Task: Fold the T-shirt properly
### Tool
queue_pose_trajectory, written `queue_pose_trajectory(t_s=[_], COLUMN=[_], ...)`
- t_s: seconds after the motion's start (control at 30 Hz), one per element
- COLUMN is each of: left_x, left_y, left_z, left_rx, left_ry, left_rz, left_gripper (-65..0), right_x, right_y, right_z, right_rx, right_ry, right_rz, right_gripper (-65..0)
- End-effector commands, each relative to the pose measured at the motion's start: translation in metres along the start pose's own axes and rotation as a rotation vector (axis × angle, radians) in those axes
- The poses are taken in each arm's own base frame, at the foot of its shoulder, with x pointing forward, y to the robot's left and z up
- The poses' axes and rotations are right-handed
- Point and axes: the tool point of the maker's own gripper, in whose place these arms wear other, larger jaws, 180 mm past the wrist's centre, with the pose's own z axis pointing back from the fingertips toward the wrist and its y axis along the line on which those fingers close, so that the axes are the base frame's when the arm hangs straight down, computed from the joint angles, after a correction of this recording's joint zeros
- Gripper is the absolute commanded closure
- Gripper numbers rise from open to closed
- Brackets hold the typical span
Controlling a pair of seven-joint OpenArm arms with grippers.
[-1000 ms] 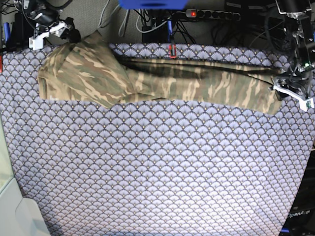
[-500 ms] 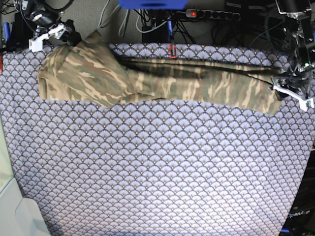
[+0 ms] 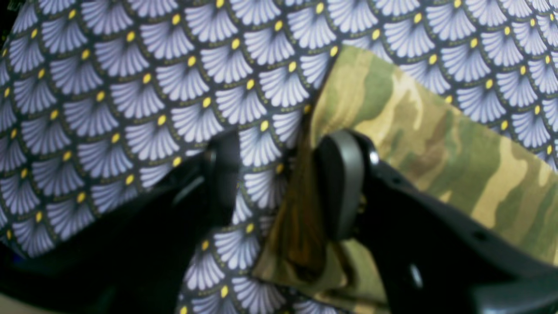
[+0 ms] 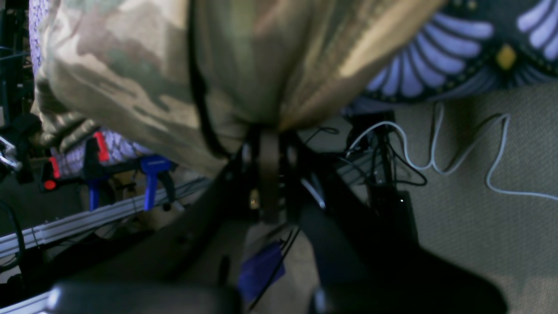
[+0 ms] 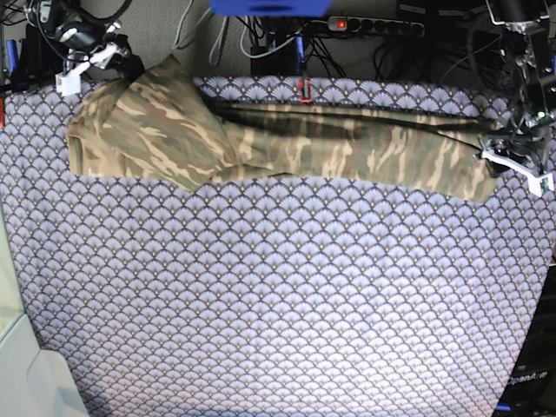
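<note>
the t-shirt (image 5: 261, 143) lies stretched along the far edge of the desk (image 5: 278, 304), its long axis running side to side in the base view. its wider, bunched end sits toward that view's left, and the narrower folded end reaches the right edge. one upper corner on the left rises off the purple scalloped tablecloth (image 5: 261, 287) and past the desk's back edge.

the right claw (image 5: 117, 62) is at that raised corner. the right wrist view shows what the base view cannot: its fingers are drawn together on a gathered pinch of camouflage cloth (image 4: 244, 65), which hangs beyond the desk edge over carpet (image 4: 479, 209), white cables (image 4: 457, 148) and blue-handled clamps (image 4: 152, 174).

the left claw (image 5: 512, 156) sits at the shirt's other end, near the desk's right edge. in the left wrist view its two fingers (image 3: 340, 183) stand apart, one hovering over the shirt's edge and the other over bare tablecloth beside it, with the cloth's corner fold (image 3: 301, 218) between them; they are not clamped on it.

the base view alone shows the open room: the whole near half of the desk in front of the shirt is bare tablecloth. a power strip (image 5: 373, 26) and tangled cables (image 5: 278, 43) lie behind the far edge.
</note>
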Motion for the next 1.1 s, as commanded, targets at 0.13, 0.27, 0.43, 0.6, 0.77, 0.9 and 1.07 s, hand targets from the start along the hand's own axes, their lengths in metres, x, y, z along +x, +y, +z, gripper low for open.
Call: queue_pose_trajectory(t_s=[0.13,0.27,0.43,0.6,0.77,0.9,1.07], left_x=[0.001,0.002,0.005,0.005,0.005,0.004,0.004], left_y=[0.013,0.013,0.011,0.011,0.011,0.011,0.011], left_z=[-0.003,-0.005,-0.004,-0.004,-0.004,-0.004,-0.004], left_rx=[0.026,0.026,0.023,0.023,0.023,0.024,0.024], left_ry=[-0.002,-0.003,-0.011,-0.011,-0.011,-0.009,-0.009], left_rz=[0.007,0.012,0.009,0.009,0.009,0.009,0.009], left_gripper=[-29.9,-29.9,-29.9,-29.9,-29.9,-29.9,-29.8], right_x=[0.012,0.022,0.026,0.037,0.051,0.066,0.081], right_y=[0.009,0.023,0.026,0.026,0.032,0.039,0.051], right_z=[0.017,0.024,0.024,0.029,0.034,0.041,0.043], right_rx=[0.002,0.007,0.01,0.019,0.06,0.104,0.125], right_ry=[-0.042,-0.064,-0.069,-0.083,-0.119,-0.16,-0.189], right_rz=[0.059,0.125,0.139,0.158,0.162,0.165,0.21], right_gripper=[0.0,0.0,0.0,0.0,0.0,0.0,0.0])
